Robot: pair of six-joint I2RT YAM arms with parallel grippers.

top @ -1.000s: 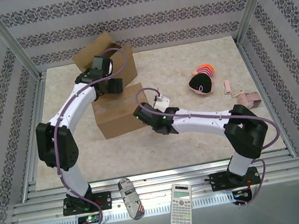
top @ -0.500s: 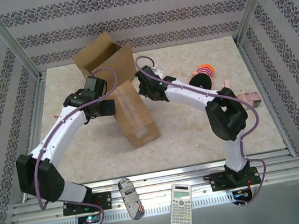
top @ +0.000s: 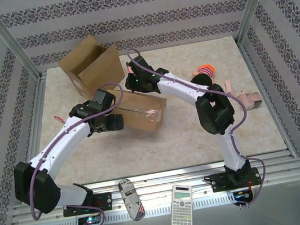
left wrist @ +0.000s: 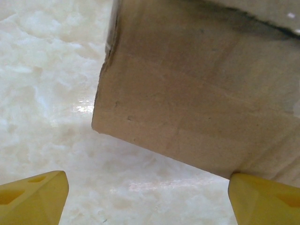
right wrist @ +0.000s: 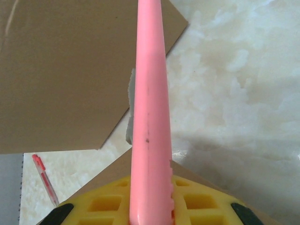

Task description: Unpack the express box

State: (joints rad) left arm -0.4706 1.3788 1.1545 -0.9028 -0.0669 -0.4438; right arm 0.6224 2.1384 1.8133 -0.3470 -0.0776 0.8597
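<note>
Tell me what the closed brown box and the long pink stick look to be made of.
The closed brown box looks like cardboard: dull matte brown faces, a soft dented corner and faint creases. The long pink stick is probably plastic: smooth, evenly coloured, with a slight sheen, though a painted or coated surface cannot be ruled out.

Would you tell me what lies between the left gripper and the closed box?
Nothing seen in the left wrist view separates the left gripper from the closed box.
</note>
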